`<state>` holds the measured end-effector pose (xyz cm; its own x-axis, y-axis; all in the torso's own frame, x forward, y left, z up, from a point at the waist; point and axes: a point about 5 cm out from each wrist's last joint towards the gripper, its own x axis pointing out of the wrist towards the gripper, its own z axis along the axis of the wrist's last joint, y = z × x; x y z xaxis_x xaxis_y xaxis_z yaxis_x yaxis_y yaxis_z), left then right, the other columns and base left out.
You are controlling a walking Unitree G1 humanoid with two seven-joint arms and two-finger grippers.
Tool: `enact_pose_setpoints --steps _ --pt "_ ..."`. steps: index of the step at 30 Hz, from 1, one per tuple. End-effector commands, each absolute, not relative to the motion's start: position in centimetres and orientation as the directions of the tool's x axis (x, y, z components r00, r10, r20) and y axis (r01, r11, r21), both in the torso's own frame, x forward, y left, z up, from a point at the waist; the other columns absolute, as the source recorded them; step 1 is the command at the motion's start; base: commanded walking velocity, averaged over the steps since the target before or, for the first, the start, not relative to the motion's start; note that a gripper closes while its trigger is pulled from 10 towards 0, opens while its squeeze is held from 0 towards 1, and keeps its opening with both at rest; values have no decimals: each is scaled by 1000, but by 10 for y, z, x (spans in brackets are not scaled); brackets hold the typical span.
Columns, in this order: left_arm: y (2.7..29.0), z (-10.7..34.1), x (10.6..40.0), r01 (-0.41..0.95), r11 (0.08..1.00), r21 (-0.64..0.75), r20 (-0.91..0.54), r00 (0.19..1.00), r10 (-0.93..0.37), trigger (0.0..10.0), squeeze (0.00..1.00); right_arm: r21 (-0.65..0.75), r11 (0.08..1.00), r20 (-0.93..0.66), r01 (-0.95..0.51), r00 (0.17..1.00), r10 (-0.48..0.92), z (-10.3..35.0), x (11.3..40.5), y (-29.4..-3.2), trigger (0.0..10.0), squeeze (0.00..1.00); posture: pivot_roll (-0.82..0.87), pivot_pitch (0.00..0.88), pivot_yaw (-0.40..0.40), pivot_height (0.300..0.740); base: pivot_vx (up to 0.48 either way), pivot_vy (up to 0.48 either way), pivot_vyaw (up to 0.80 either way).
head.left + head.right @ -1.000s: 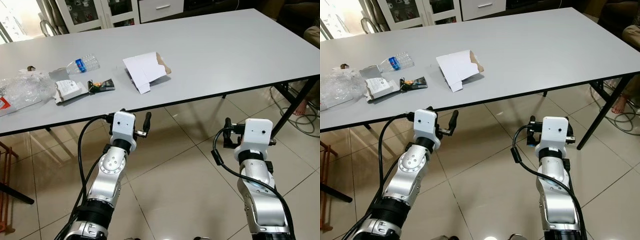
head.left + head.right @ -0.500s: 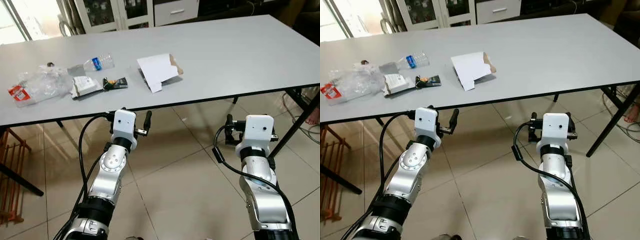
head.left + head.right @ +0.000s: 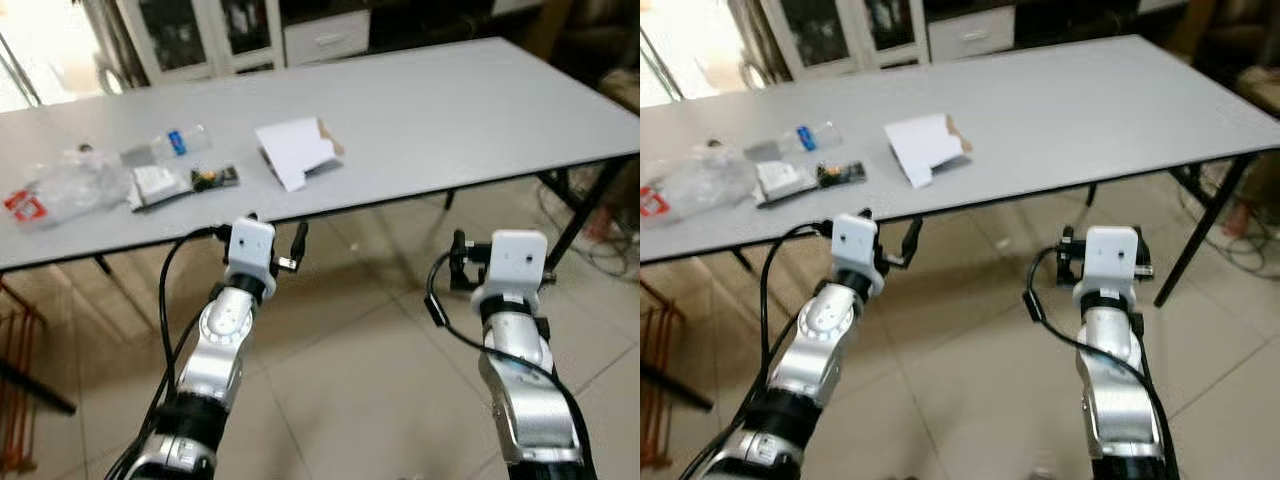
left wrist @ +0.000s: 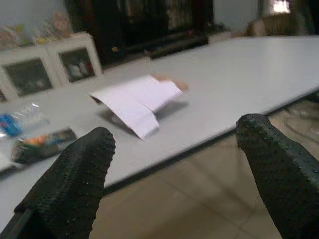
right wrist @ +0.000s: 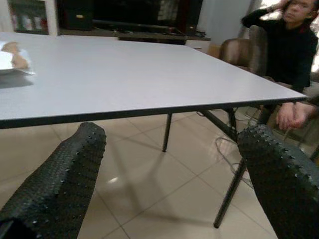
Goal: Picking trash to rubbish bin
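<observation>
Trash lies on the left part of a grey table [image 3: 450, 110]: a white folded carton [image 3: 297, 150], a dark snack wrapper [image 3: 215, 178], a white packet [image 3: 155, 183], a clear plastic bottle [image 3: 165, 145] and a crumpled clear bag [image 3: 65, 187]. My left gripper [image 3: 278, 238] hangs open just off and above the table's near edge, in front of the carton [image 4: 137, 102], with nothing between its fingers. My right gripper [image 3: 460, 265] is open too, higher and to the right over the floor, pointing over the table edge [image 5: 149, 110].
White glass-door cabinets [image 3: 230, 30] stand behind the table. A black table leg [image 3: 575, 210] slants at the right, with cables on the tiles beyond it. A person [image 5: 294, 55] sits past the table's far right end. An orange rack [image 3: 15, 400] is at the left.
The head camera has shifted and the picture is now blurred. The trash keeps its layout on the table, and both arms hold the same pose with open fingers.
</observation>
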<state>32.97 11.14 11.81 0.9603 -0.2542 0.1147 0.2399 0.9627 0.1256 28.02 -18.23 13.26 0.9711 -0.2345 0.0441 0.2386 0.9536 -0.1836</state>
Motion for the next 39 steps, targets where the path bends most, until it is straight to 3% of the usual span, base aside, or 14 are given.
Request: enact_pose_setpoints --steps 1,26,39 --pt "116 114 329 239 962 133 94 963 -252 10000 0 -174 958 45 229 973 -225 134 282 -178 10000 0 -132 54 91 740 480 0 0" --pt "117 113 328 229 963 142 92 966 -243 10000 0 -179 965 62 194 981 -186 139 282 -170 10000 0 -133 59 92 740 477 0 0" --pt "119 111 328 212 966 147 83 971 -226 10000 0 -151 973 64 173 984 -164 144 286 -168 10000 0 -128 64 91 740 291 0 0"
